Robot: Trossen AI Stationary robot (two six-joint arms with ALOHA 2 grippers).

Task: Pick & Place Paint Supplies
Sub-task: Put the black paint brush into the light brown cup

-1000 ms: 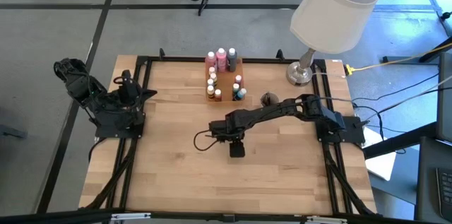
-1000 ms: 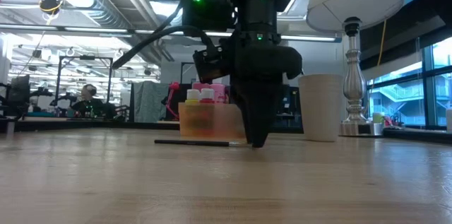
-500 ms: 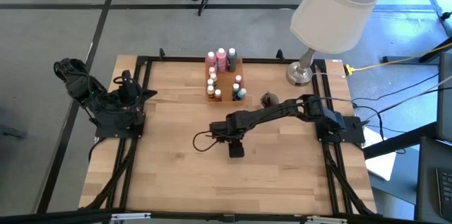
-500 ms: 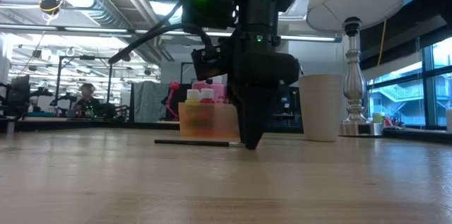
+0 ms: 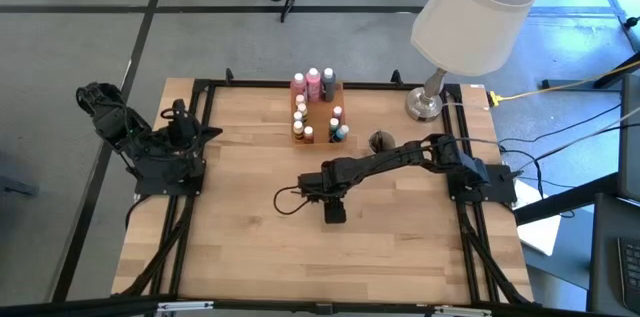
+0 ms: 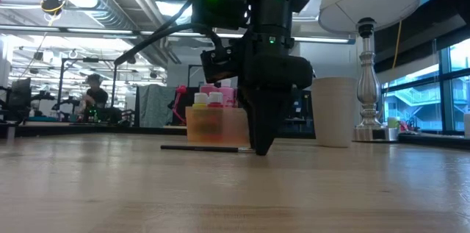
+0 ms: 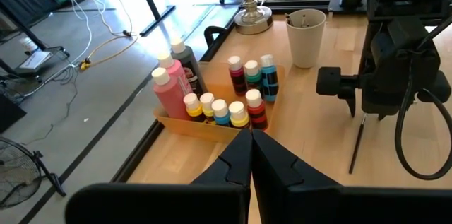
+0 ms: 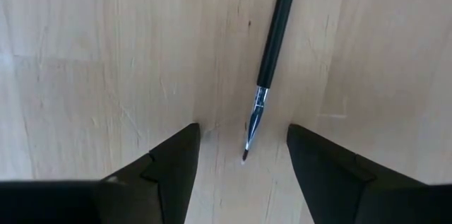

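A thin dark-handled paintbrush [image 8: 272, 37] lies flat on the wooden table [image 5: 250, 247], also seen in the low view [image 6: 205, 148] and the left wrist view [image 7: 357, 146]. My right gripper [image 8: 244, 171] points down at mid-table [image 5: 330, 197], open. Its fingers [image 8: 173, 164] stand on either side of the brush's bristle tip [image 8: 246, 155], close over the wood. Small paint bottles [image 7: 233, 104] stand upright in an orange tray [image 5: 315, 112] toward the far edge. My left gripper [image 7: 251, 157] is shut and waits at the table's left edge [image 5: 170, 137].
A round cup [image 5: 380, 140] stands right of the tray, and a lamp [image 5: 430, 102] with a big white shade stands at the far right corner. Bare wood stretches along the near half of the table. People show in the room beyond.
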